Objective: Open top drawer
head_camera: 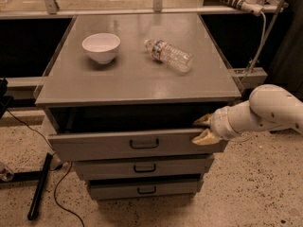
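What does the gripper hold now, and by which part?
The gripper holds nothing now; it is open at the wide grey top drawer, by the right end of its front panel.

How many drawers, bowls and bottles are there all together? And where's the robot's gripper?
Drawers: 3 (top drawer, middle drawer, bottom drawer)
Bowls: 1 (white bowl)
Bottles: 1 (plastic bottle)
Total: 5
The gripper is at the right end of the top drawer's front.
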